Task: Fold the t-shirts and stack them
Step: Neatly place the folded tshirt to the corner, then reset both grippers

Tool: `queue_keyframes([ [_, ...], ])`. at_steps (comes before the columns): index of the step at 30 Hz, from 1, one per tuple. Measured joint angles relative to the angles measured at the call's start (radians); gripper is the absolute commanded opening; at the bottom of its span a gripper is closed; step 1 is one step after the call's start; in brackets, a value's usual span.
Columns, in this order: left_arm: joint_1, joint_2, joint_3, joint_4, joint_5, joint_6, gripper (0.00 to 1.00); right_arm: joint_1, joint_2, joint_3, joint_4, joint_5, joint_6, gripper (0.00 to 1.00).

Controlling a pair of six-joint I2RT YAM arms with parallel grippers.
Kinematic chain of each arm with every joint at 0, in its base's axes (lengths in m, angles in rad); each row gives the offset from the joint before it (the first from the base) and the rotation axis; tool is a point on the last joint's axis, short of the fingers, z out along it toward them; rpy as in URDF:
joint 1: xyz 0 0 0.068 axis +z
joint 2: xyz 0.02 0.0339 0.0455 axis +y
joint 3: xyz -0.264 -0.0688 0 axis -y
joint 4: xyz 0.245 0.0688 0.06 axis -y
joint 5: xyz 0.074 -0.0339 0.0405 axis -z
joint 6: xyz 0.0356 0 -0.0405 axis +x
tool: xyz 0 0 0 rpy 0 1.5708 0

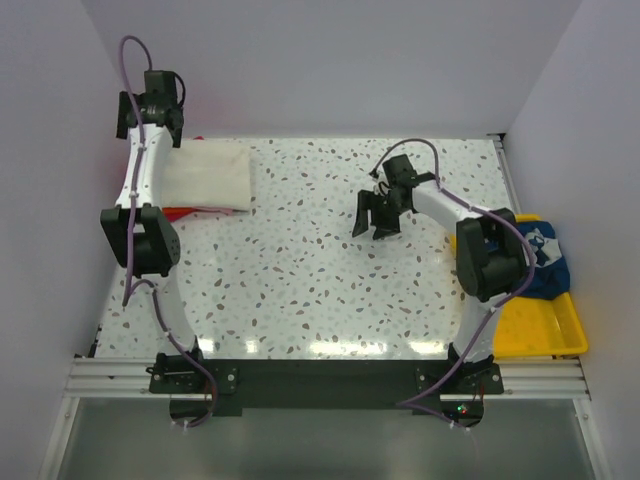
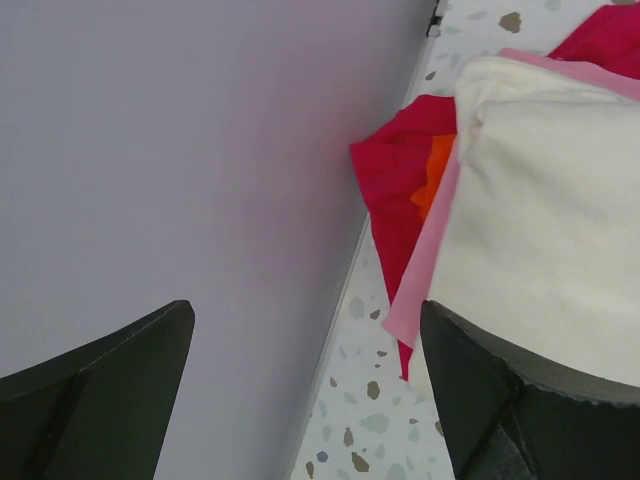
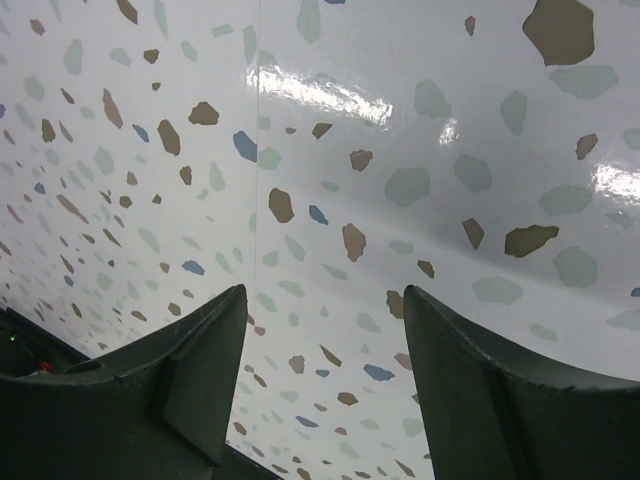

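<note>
Stack sits at the far-left corner of the table. The cream t-shirt is on top: folded to a rough rectangle, plain, soft rounded edges, no print visible.

The overhead view shows only thin strips of the red and pink t-shirts poking out on the stack's near side, and a bit of red on its far side. The left wrist view resolves the layers. The pink t-shirt is directly under the cream one, its edge showing along the cream one's side. The orange t-shirt is a small sliver below that. The red one is lowest and sticks out furthest, towards the table's left edge, right by the wall.

The navy t-shirt is off the table's right edge, bunched up unfolded in the yellow tray. White print is visible and the right arm partly covers it. Only the overhead view shows it.

Left gripper: jaws wide apart, nothing between them. It hangs above the table's far-left corner, over the table edge beside the stack, with one finger overlapping the cream shirt in its wrist view. It isn't touching the cloth.

Right gripper: jaws wide, empty, over the right-centre of the table. Its wrist view shows only bare speckled tabletop with glare, no cloth.
</note>
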Motion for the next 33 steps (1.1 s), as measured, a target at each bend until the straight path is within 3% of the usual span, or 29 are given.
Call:
queue_keyframes([
  [4,0.020,-0.010,-0.018,0.006,-0.016,-0.048,1.00,0.000,-0.049,-0.019,0.002,0.002,0.000,0.68],
  [7,0.011,-0.073,-0.113,0.029,0.040,-0.111,1.00,0.000,-0.083,-0.031,0.010,0.008,0.002,0.68],
  [10,0.004,-0.196,-0.279,0.084,0.156,-0.192,1.00,0.000,-0.118,-0.048,0.025,0.023,0.005,0.68],
  [15,-0.032,-0.512,-0.684,0.295,0.326,-0.342,1.00,0.000,-0.182,-0.076,0.064,0.063,0.009,0.68],
  [18,-0.139,-0.668,-0.868,0.420,0.340,-0.407,1.00,0.000,-0.225,-0.091,0.094,0.094,0.012,0.68],
  [24,-0.404,-0.811,-1.130,0.636,0.357,-0.529,1.00,0.000,-0.344,-0.159,0.175,0.178,0.016,0.68],
  [28,-0.488,-0.866,-1.260,0.693,0.328,-0.595,1.00,0.000,-0.444,-0.218,0.232,0.246,0.019,0.68],
  [33,-0.537,-0.909,-1.290,0.725,0.278,-0.616,1.00,0.000,-0.548,-0.290,0.295,0.322,0.021,0.69],
])
